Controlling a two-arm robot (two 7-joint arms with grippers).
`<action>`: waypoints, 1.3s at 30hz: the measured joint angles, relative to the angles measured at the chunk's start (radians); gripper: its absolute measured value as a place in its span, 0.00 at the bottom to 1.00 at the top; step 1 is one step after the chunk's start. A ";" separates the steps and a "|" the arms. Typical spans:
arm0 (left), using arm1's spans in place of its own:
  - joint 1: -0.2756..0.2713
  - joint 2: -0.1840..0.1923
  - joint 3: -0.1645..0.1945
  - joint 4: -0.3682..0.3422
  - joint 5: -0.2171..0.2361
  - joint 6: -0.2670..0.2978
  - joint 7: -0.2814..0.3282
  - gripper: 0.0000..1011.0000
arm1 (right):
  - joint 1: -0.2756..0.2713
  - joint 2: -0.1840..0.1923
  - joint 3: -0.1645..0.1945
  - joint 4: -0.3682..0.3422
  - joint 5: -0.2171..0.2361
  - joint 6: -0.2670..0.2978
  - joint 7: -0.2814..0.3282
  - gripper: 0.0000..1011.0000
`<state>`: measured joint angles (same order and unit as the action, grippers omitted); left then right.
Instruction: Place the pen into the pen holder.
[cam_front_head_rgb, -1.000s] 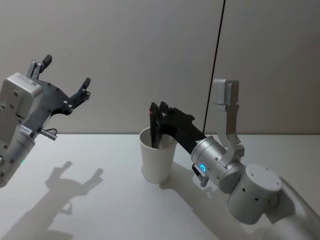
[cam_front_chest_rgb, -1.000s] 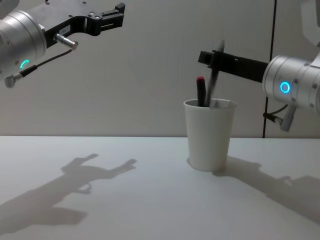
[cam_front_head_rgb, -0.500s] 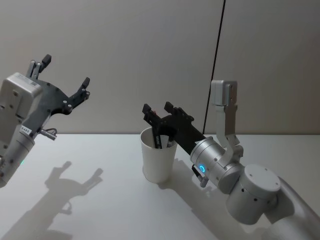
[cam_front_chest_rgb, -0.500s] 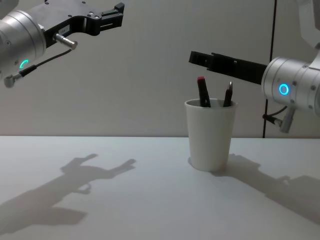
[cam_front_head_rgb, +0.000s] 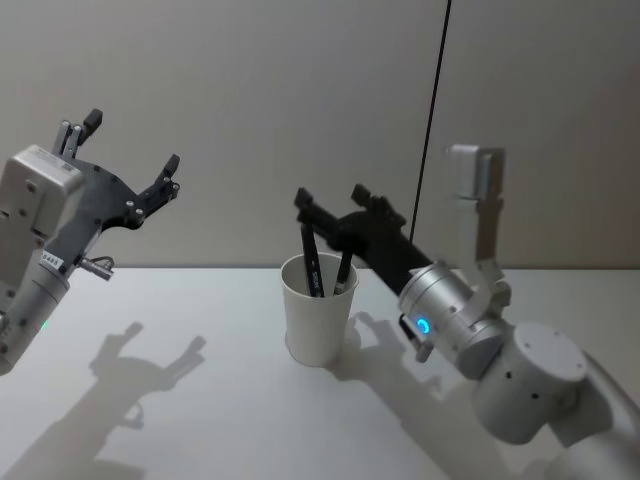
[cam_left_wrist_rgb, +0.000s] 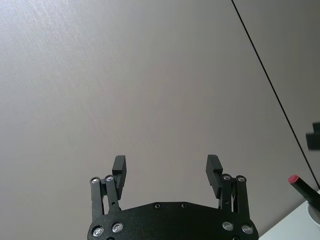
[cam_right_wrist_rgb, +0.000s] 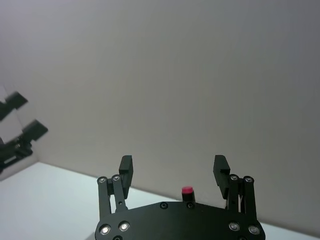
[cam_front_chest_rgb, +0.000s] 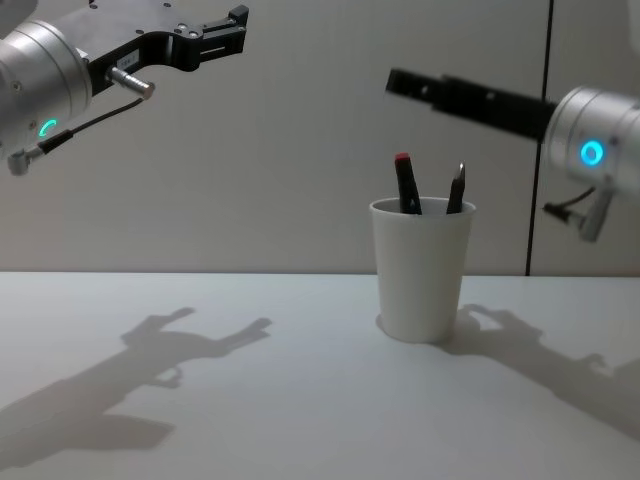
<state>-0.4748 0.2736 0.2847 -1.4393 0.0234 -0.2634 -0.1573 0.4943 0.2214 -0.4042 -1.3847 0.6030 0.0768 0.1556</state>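
A plain white pen holder (cam_front_chest_rgb: 421, 270) holds a red-tipped black pen (cam_front_chest_rgb: 405, 184) and a dark pen (cam_front_chest_rgb: 456, 189).

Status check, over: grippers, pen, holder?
Right gripper open above pen holder. Pen inside, beside red-capped pen. Left gripper open, parked high.

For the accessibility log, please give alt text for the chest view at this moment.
A white cup on a table holds two pens, upright. The right gripper hangs open above it; the left gripper is raised, open, far left.

Silver-white arms, cyan ring lights, black screw-studded right tool (cam_front_head_rgb: 332, 204).
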 joint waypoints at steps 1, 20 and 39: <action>0.000 0.000 0.000 0.000 0.000 0.000 0.000 0.99 | -0.007 0.005 0.010 -0.018 0.003 -0.003 0.001 0.99; 0.007 0.004 0.005 -0.004 -0.005 0.006 0.003 0.99 | -0.110 0.070 0.149 -0.208 0.044 -0.048 -0.020 0.99; 0.158 0.072 0.114 -0.125 -0.150 0.185 0.098 0.99 | -0.262 0.088 0.160 -0.274 -0.095 -0.046 -0.046 0.99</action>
<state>-0.3165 0.3460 0.3982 -1.5644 -0.1262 -0.0788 -0.0595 0.2326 0.3093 -0.2439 -1.6585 0.5084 0.0305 0.1091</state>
